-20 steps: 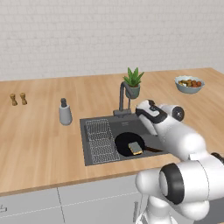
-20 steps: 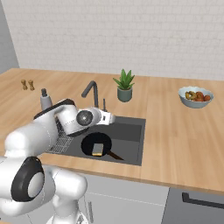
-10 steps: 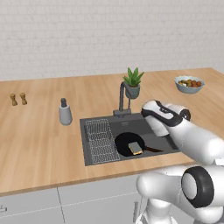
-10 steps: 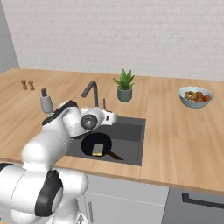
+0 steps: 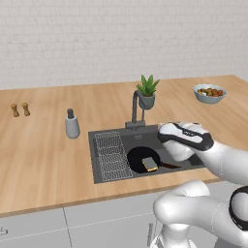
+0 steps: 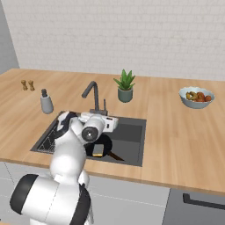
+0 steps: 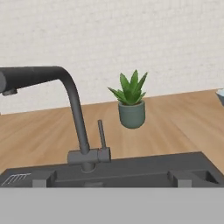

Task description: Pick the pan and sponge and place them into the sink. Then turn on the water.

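Hand view: faucet lever straight ahead of the hand, pan and sponge already in the sink.
Pan (image 5: 141, 158) sits on the sink (image 5: 107, 176) floor near the middle, handle running toward the basin's right edge; sponge (image 5: 149, 163) lies on it. Faucet (image 7: 70, 103) stands at the sink's back edge, its thin lever (image 7: 101, 134) upright just right of the stem, long axis vertical. Gripper hovers over the basin's right half, facing the back wall; lever lies ahead and slightly left of center. Fingers are visible, wide open and holding nothing. No water running; likely next: reach forward, push lever.
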